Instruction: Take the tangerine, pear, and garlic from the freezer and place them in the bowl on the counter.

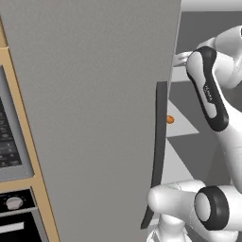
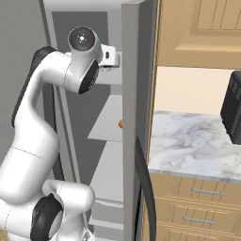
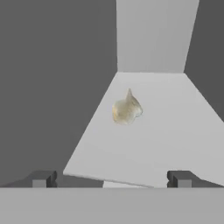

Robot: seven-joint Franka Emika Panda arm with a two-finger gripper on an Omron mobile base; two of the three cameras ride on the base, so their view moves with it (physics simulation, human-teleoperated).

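Note:
The garlic (image 3: 127,109), a pale cream bulb, lies on a light grey shelf (image 3: 175,140) inside the freezer (image 1: 94,118). My gripper (image 3: 111,179) is open, with its two dark fingertips (image 3: 43,178) spread wide just short of the shelf's front edge and nothing between them. The bulb sits ahead of the gripper, near its centre line. One shelf lower, the tangerine (image 1: 170,119) rests near the edge, and it peeks out past the door edge (image 2: 121,124). The pear and the bowl are out of view. The marbled counter (image 2: 188,141) lies to the right of the freezer.
The open freezer door (image 2: 131,117) with its long dark handle (image 1: 159,151) stands close beside my arm. A dark appliance (image 2: 233,108) sits on the counter at far right. An oven panel with a knob (image 1: 14,203) is at the left, and tan drawers (image 2: 202,197) are below the counter.

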